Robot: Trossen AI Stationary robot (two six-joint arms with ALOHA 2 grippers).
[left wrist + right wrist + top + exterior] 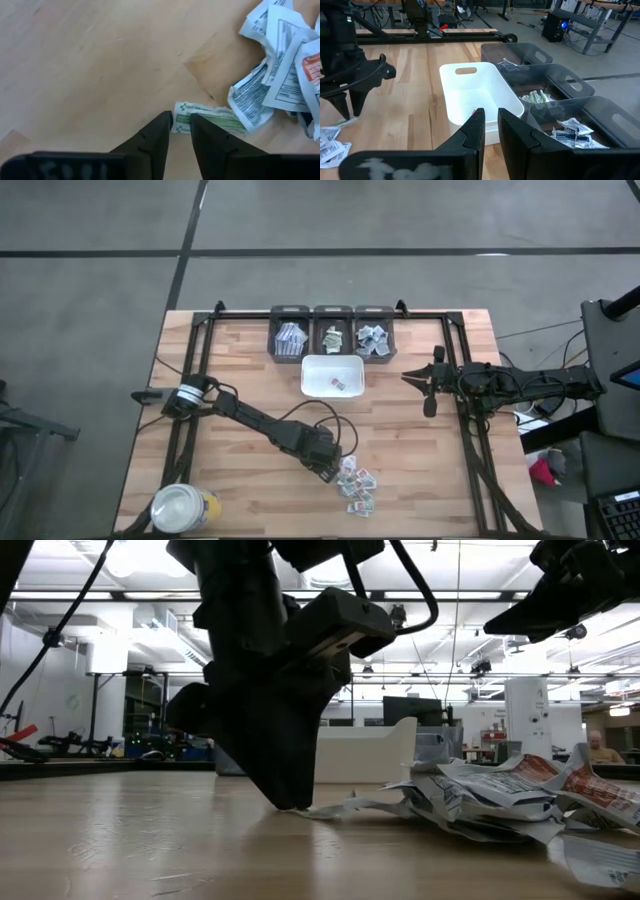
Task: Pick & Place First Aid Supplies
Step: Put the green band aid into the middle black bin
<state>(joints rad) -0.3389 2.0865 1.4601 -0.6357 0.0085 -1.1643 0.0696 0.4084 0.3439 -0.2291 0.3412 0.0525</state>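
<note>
Dark left gripper (180, 127) fingertips, a narrow gap between them, straddle the edge of a flat white paper packet with green print (207, 116) on the wooden table (90, 60) beside the pile of white printed sachets (356, 484), while the right gripper (490, 125), nearly closed and empty, hovers near the white rectangular tray (470, 95).

A white tray (318, 367) sits before three dark bins (332, 313); yellow jar (183, 509).

black jointed arms, looping black cables, silver collar on left arm (187, 397).
</note>
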